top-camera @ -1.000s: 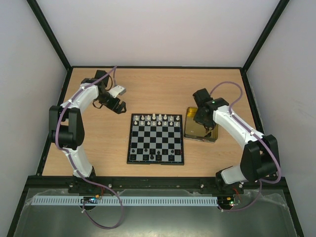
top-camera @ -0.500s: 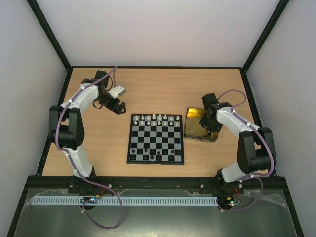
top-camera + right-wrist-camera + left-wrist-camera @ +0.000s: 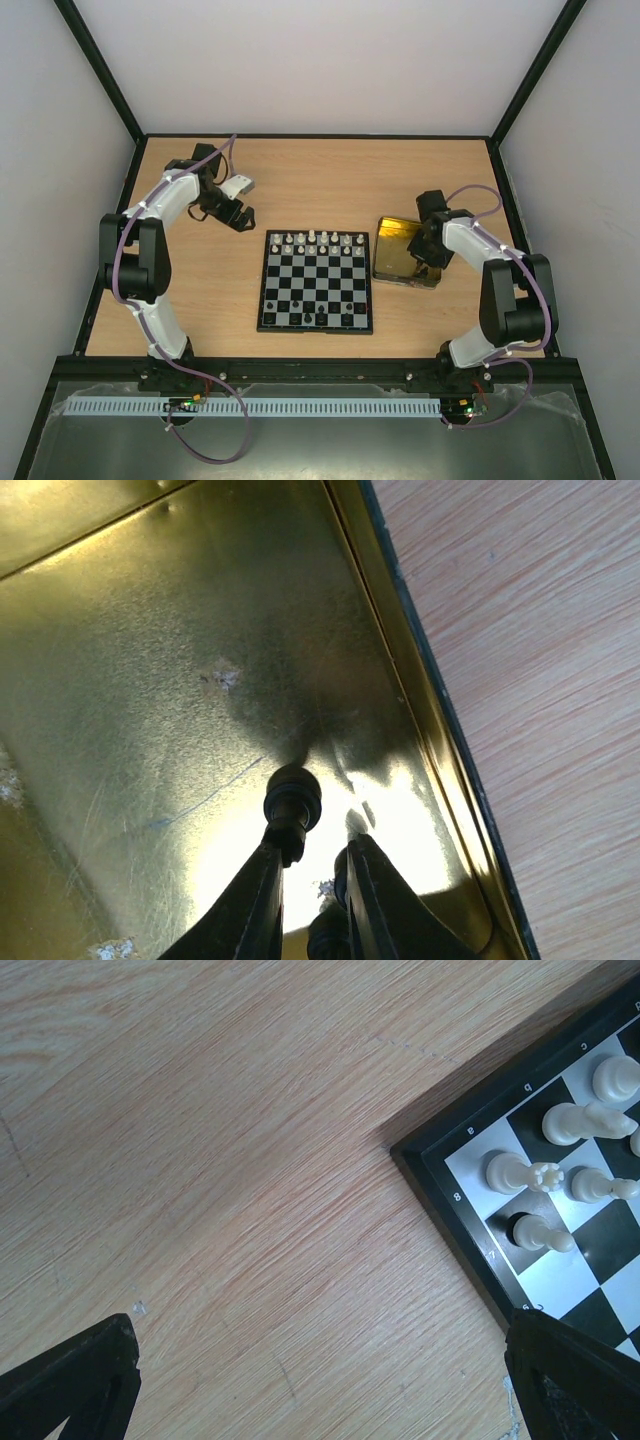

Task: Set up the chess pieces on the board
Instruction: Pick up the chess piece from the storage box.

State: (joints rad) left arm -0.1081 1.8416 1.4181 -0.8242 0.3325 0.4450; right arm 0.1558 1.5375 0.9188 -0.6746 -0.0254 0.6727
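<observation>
Chess pieces (image 3: 313,237) stand in part-filled rows on the board (image 3: 316,275) as the right tool (image 3: 316,848), newly dropped into the gold tray (image 3: 150,630) beside it, narrows on a black piece (image 3: 292,805), seemingly the next to place. Whether it grips is unclear. Farther off, the left tool (image 3: 238,213) hangs open above the bench (image 3: 320,180).

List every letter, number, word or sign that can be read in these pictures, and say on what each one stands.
"8" and "7": on the black rim of the board, along one side, in the left wrist view.
"b" and "c": on the same rim, along the adjoining side.
Top view: the rim marks are too small to read.
Gold tray: no text seen.
</observation>
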